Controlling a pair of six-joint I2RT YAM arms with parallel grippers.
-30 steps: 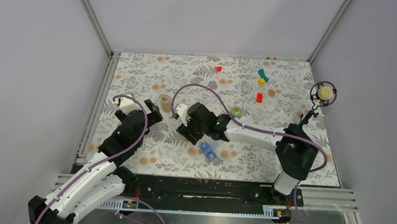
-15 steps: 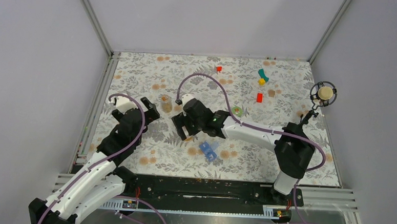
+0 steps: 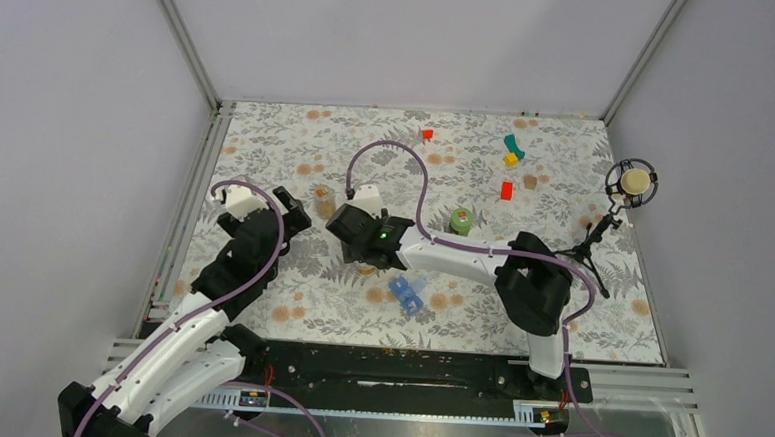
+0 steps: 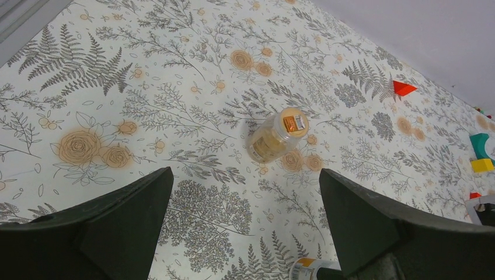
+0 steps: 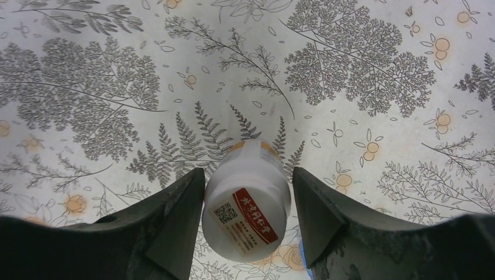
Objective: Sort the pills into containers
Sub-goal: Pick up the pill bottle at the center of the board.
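The blue box (image 3: 410,293) lies on the table (image 3: 579,309) just beside my right gripper (image 5: 248,174), whose fingers pinch a white bottle (image 5: 248,201) by its sides. I'd lift slowly, keeping the grip centred so the bottle can't roll. My left gripper (image 4: 245,173) gapes wide, empty.

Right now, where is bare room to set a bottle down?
Bare: the far-left corner, beyond the clear bottle and left of the far red block; the near strip between the left arm and the pill box. Crowded: the middle, where the right gripper grips a white bottle, and the far right, with small blocks.
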